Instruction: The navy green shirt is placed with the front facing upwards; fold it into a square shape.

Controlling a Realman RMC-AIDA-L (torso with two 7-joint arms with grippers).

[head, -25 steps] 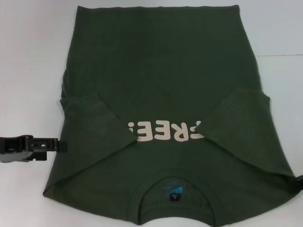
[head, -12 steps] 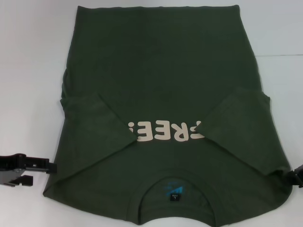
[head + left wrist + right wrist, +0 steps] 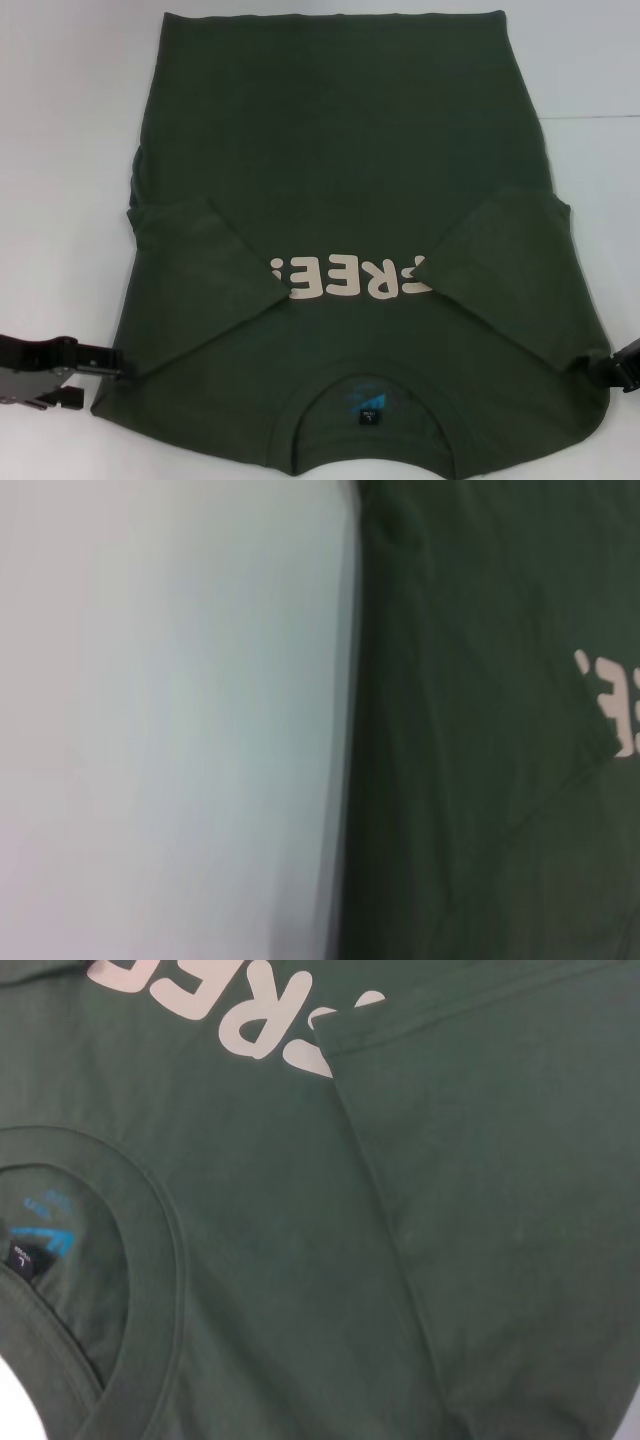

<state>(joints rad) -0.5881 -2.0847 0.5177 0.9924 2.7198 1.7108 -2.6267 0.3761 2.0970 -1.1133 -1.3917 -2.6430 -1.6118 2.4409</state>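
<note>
1. At the lower left edge of the head view, the left gripper (image 3: 100,375) lies low over the white table (image 3: 60,150). Its dark fingers point toward the shirt, spread apart one above the other, and the upper fingertip touches the shirt's left shoulder edge.
2. The navy green shirt (image 3: 340,130) fills the middle of the head view, front up, collar at the bottom edge and hem at the top. Both sleeves are folded inward over the chest.
3. The cream "FREE!" lettering (image 3: 345,278) shows between the two folded sleeves, partly covered by them at each end.
4. Below it, inside the round collar (image 3: 368,372), sits a small blue label (image 3: 362,402).
5. At the lower right edge of the head view, the right gripper (image 3: 622,368) meets the shirt's right shoulder corner. Only a dark tip shows, but it pinches the cloth.
</note>
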